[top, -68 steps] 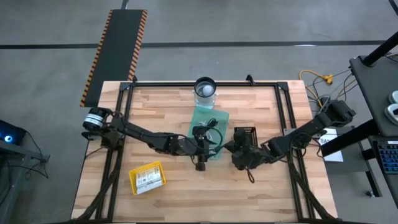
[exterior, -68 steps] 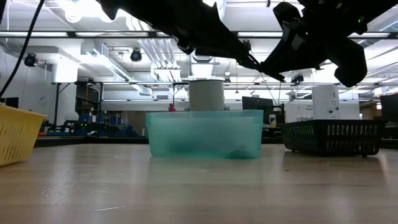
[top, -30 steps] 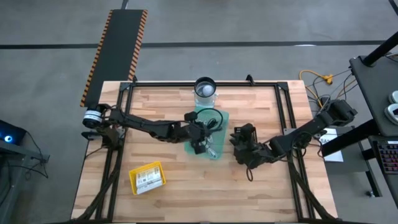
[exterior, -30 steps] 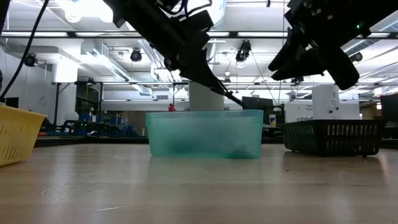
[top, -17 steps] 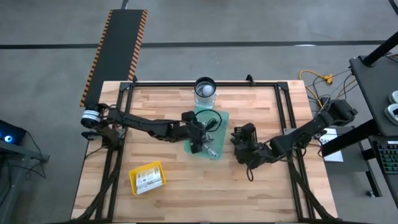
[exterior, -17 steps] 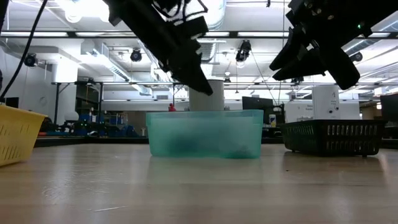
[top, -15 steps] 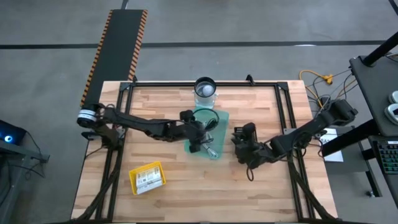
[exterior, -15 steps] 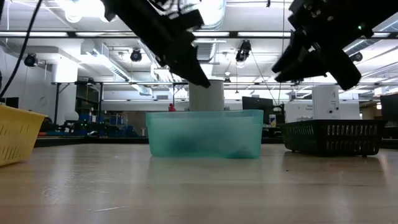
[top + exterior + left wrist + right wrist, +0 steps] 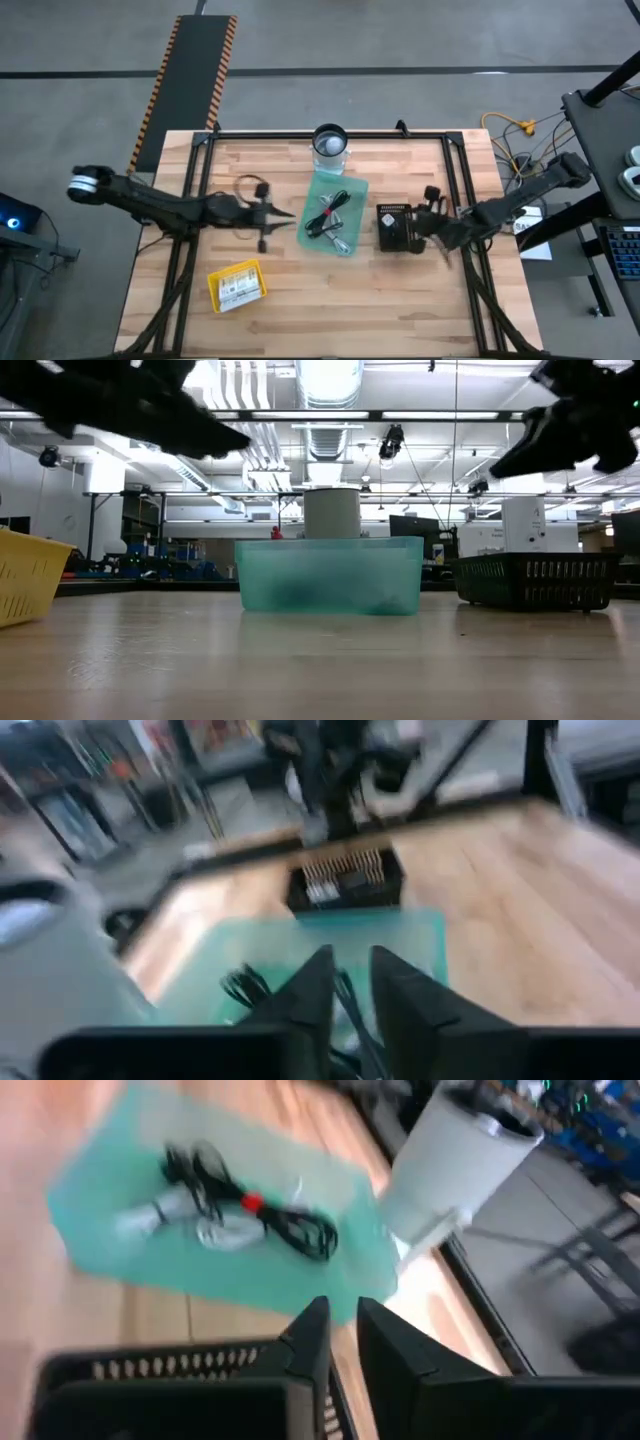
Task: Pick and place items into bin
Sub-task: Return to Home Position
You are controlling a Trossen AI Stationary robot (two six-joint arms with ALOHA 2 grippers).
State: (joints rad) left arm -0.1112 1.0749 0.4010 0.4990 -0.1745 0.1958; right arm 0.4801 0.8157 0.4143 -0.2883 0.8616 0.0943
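Note:
The green translucent bin [image 9: 352, 190] stands mid-table and holds a coiled black cable with a red tie [image 9: 265, 1215] and white pieces [image 9: 215, 1230] on its floor. My left gripper [image 9: 288, 213] hangs shut and empty above bare wood, left of the bin. My right gripper [image 9: 418, 222] is shut and empty over the right side of the black mesh basket [image 9: 395, 228]. Both arms show high up in the low view, clear of the bin [image 9: 330, 575].
A yellow basket with white printed cards [image 9: 237, 285] sits near the front left. A grey cylinder [image 9: 330, 143] stands just beyond the bin. A black frame rail [image 9: 330, 133] runs along the table's far edge. Bare wood lies in front of the bin.
The left gripper was above the bin with the black cable; the cable now lies in the bin. The left arm has drawn back toward the table's left edge. The right gripper has pulled back toward the right edge and risen.

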